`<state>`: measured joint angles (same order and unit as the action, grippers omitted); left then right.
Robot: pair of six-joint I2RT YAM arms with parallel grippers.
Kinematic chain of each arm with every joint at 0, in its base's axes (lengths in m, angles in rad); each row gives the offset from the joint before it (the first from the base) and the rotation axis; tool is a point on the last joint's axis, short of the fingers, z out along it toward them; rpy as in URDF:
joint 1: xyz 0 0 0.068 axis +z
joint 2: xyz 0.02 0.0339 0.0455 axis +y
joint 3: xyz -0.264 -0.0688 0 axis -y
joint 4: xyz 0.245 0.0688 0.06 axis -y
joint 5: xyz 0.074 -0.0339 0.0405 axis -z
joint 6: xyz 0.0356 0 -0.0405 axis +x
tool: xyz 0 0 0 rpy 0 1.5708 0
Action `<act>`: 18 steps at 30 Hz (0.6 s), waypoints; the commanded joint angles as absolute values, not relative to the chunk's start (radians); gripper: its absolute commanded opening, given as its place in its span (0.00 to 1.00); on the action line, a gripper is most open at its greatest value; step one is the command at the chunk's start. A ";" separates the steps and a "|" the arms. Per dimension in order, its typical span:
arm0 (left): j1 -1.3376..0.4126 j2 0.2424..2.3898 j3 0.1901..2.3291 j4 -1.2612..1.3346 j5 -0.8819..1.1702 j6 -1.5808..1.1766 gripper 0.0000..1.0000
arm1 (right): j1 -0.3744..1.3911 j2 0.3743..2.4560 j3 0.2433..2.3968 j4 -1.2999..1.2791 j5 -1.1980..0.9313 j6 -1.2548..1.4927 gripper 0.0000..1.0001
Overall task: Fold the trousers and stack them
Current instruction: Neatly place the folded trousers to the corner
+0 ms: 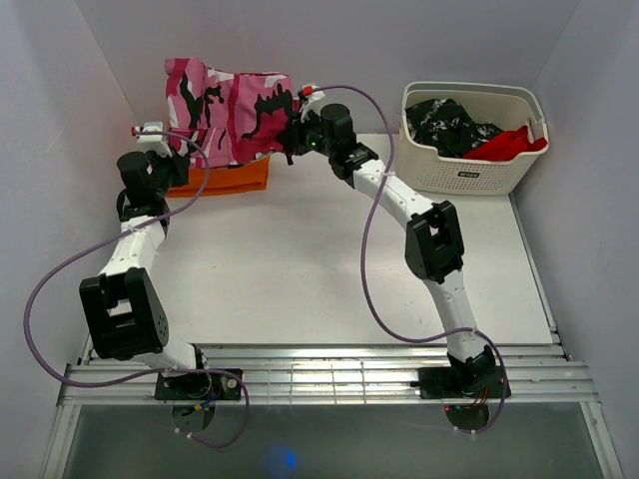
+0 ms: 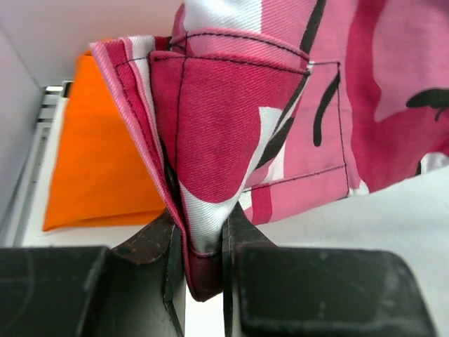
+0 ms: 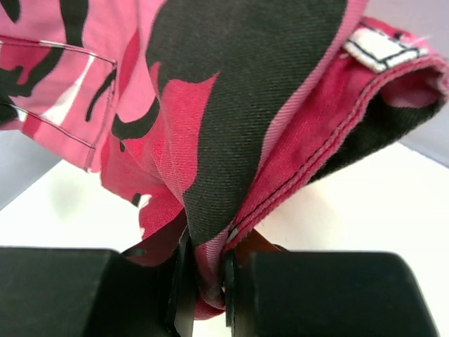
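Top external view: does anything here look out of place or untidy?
Only a little: the red cloth in the basket seems to reach over its right-hand rim. The trousers hang pinched between the left gripper and the right gripper; nothing has spilled.

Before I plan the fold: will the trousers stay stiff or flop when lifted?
Probably floppy: the trousers drape and crease between the left end effector and right end effector. Likely light: two small pinches hold them.
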<state>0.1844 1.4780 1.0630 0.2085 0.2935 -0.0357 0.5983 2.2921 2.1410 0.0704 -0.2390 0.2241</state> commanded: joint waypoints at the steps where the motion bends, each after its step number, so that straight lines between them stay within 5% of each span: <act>1: 0.262 1.479 1.063 0.447 0.267 -0.063 0.00 | 0.603 2.367 2.258 0.363 -0.103 0.199 0.08; 18: 0.420 1.742 0.982 0.716 0.256 -0.064 0.00 | 0.730 2.750 2.425 0.686 0.091 0.112 0.08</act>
